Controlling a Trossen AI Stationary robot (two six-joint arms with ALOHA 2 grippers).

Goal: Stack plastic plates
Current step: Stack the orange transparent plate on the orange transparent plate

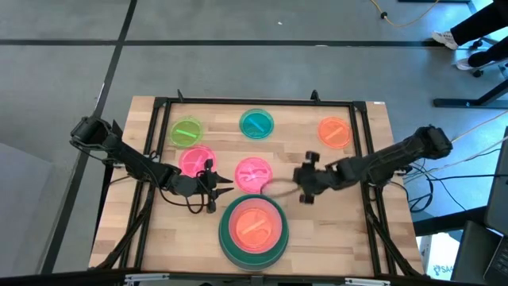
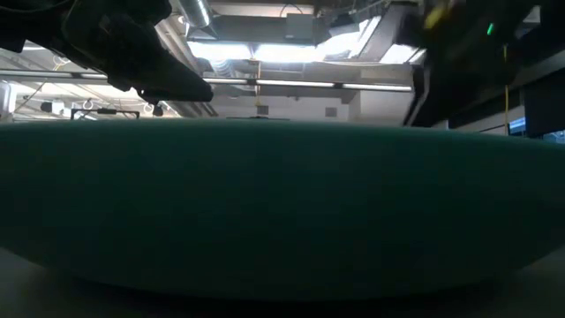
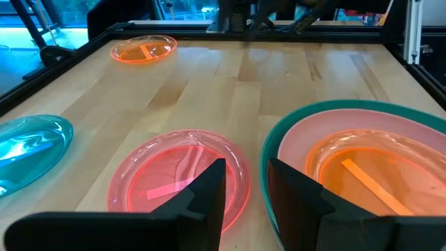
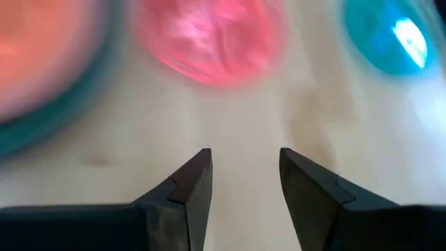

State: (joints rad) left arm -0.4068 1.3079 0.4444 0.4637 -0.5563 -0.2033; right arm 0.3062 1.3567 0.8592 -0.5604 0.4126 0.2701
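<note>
The left gripper (image 1: 216, 191) is hovering low over the desk (image 1: 357, 230) with its jaws apart and empty, pointing between a hot pink plate (image 3: 180, 180) and the stack. The right gripper (image 4: 244, 183) is facing it from the other side, jaws likewise apart, holding nothing. An orange plate (image 1: 255, 226) is lying in a pale pink plate (image 3: 362, 136), nested in the dark green plate (image 1: 225, 238). Lime green plate (image 1: 186, 132), teal plate (image 1: 256, 123), another orange plate (image 1: 334, 132) and a second hot pink plate (image 1: 194, 160) are lying apart.
</note>
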